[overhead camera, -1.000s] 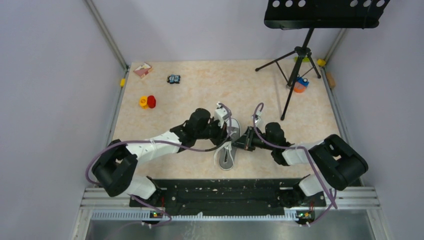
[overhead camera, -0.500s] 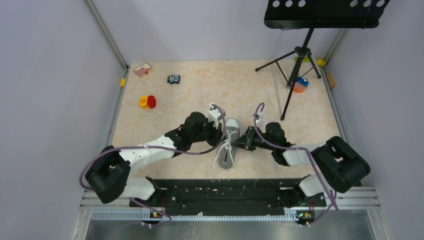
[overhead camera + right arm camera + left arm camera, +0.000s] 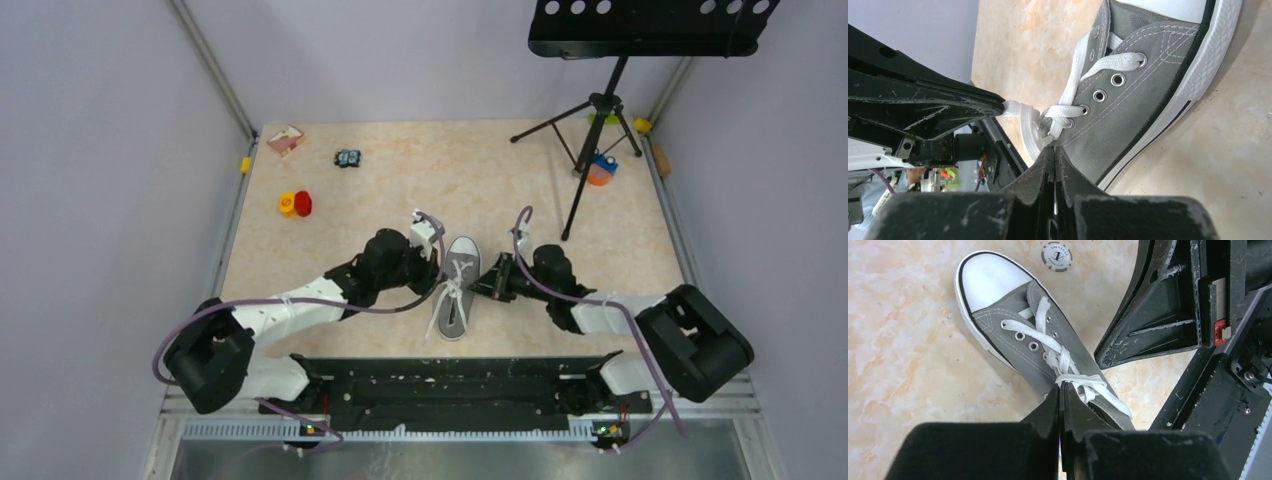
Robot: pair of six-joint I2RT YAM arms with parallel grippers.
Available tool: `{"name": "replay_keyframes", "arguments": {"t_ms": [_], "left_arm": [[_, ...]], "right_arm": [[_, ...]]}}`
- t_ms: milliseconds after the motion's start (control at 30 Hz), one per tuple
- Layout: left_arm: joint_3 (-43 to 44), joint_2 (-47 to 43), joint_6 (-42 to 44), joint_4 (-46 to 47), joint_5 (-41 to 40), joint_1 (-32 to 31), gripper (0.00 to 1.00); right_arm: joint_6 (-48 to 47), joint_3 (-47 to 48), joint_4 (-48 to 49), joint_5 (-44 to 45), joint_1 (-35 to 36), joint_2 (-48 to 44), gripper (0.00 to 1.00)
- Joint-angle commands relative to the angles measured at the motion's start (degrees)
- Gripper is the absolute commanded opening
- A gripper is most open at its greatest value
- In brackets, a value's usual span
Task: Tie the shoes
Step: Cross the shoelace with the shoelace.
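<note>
While sneaker [image 3: 457, 262] lies between them | left gripper [image 3: 1060, 387] pinches laces [image 3: 1045, 343] | right gripper [image 3: 1054, 149] is shut but holds no lace

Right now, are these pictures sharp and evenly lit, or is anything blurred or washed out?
Top view: soft, even light, sneaker small but sharp. Left wrist view: white toe cap nearly washed out, the left fingers dark. Right wrist view: laces crisp, the right fingers dark and soft.

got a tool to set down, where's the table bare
Bare: the far middle, between the small black item and the tripod; the right side between tripod and right arm. Crowded: around the sneaker, the left arm's jaws shut on its laces.
</note>
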Motion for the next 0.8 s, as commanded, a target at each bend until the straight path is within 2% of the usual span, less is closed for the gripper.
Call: {"name": "replay_keyframes", "arguments": {"t_ms": [0, 100, 233, 333, 567, 767], "left_arm": [[-0.96, -2.61, -1.05, 1.21, 0.15, 0.29, 0.00], [-1.02, -2.60, -1.38, 1.86, 0.62, 0.28, 0.00], [-0.38, -2.04, -1.57, 2.26, 1.55, 0.29, 0.00], [0.24, -1.66, -1.49, 2.27, 2.60, 0.28, 0.00], [1.34, -1.12, -1.40, 2.45, 5.51, 0.27, 0.00], [1.23, -0.73, -0.88, 2.29, 9.03, 0.28, 0.00]], "right_arm": [[-1.75, 2.72, -0.13, -0.50, 0.60, -1.95, 0.00], [-1.86, 3.68, 0.42, -3.03, 0.60, -0.60, 0.00], [-2.17, 4.63, 0.43, -3.92, 0.60, 0.65, 0.13], [-2.90, 5.85, -0.56, -4.82, 0.69, 1.43, 0.19], [-4.37, 7.26, -3.86, -2.45, 0.78, 2.46, 0.19], [-4.38, 8.04, -6.17, -0.28, 0.77, 3.32, 0.15]]}}
